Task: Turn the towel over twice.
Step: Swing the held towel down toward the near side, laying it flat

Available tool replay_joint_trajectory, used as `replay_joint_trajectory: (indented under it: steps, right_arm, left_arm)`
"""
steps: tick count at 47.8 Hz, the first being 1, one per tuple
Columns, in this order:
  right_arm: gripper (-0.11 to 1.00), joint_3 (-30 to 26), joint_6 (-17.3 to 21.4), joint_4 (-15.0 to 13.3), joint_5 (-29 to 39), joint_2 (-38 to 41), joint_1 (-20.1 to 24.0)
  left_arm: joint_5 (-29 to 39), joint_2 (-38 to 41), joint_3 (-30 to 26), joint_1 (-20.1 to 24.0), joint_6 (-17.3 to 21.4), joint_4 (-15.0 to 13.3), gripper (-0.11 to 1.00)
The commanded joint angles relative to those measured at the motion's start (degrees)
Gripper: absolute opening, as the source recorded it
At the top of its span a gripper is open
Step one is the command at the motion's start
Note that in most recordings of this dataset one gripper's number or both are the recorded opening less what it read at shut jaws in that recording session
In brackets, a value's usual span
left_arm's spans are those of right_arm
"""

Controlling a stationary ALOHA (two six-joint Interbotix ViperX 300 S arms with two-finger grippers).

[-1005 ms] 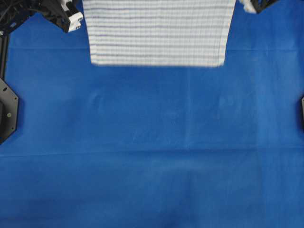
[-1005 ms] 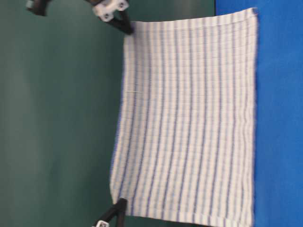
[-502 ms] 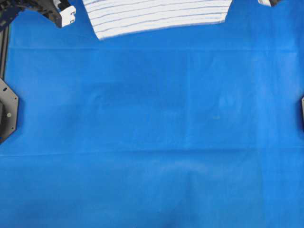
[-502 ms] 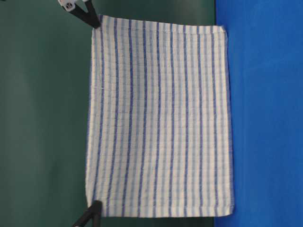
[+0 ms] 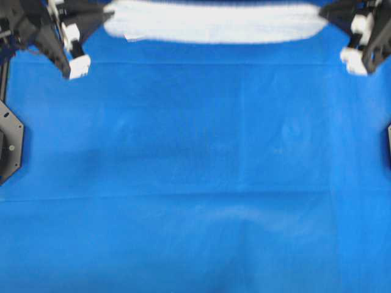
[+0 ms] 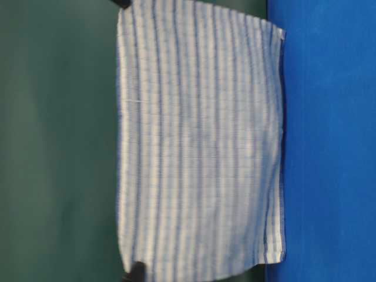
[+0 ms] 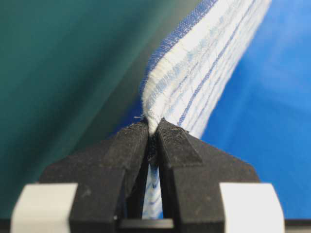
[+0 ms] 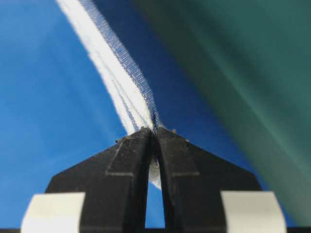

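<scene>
The towel (image 5: pixel 214 23), white with thin blue stripes, hangs stretched between both grippers, so from overhead it is a narrow band at the far edge. In the table-level view the towel (image 6: pixel 200 141) hangs flat and blurred, its lower hem level with the blue cloth's far edge. I cannot tell if they touch. My left gripper (image 5: pixel 107 14) is shut on the left upper corner, and the left wrist view has its jaws (image 7: pixel 153 127) pinching the hem (image 7: pixel 204 53). My right gripper (image 5: pixel 325 11) is shut on the right corner, pinching the hem (image 8: pixel 114 68) in the right wrist view (image 8: pixel 154 130).
A large plain blue cloth (image 5: pixel 195 183) covers the table in front of the towel. Black arm mounts sit at the left edge (image 5: pixel 9 143) and right edge (image 5: pixel 388 143). A dark green backdrop (image 6: pixel 59 147) stands behind the towel.
Both grippers raised the hanging towel a little and came toward the front into the overhead view. From overhead the towel shrank from a wide striped panel to a thin band.
</scene>
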Motion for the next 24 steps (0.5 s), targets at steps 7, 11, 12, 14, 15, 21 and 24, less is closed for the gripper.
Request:
replay_joint_trajectory:
  steps: [7,11,12,14,15,21,24]
  right_arm:
    - [0.07,2.3,4.7,0.1,0.2,0.7,9.1]
    - [0.07,3.3,6.4,0.1,0.1,1.8,12.4]
    - [0.07,3.6,6.9,0.1,0.0,2.2,13.2]
    - [0.07,4.0,8.1,0.1,-0.2,3.1,14.6]
    - [0.07,4.2,8.6,0.1,-0.3,3.6,15.2]
    - [0.07,5.2,12.2,0.1,-1.7,7.0,18.9]
    - [0.07,5.6,14.2,0.2,-2.8,9.1,21.1]
  left_arm:
    - [3.0,-1.1,1.9,-6.0,-1.9,-0.1,0.02]
    - [4.6,-0.8,2.6,-9.0,-3.0,-0.1,0.02]
    - [5.0,-0.7,2.8,-9.7,-3.3,-0.1,0.02]
    - [6.2,-0.4,3.2,-11.8,-3.7,-0.1,0.02]
    - [6.7,-0.4,3.3,-12.7,-3.7,-0.1,0.02]
    - [8.3,0.7,3.9,-18.2,-3.8,-0.1,0.02]
    - [8.4,1.8,4.2,-21.6,-3.9,-0.1,0.02]
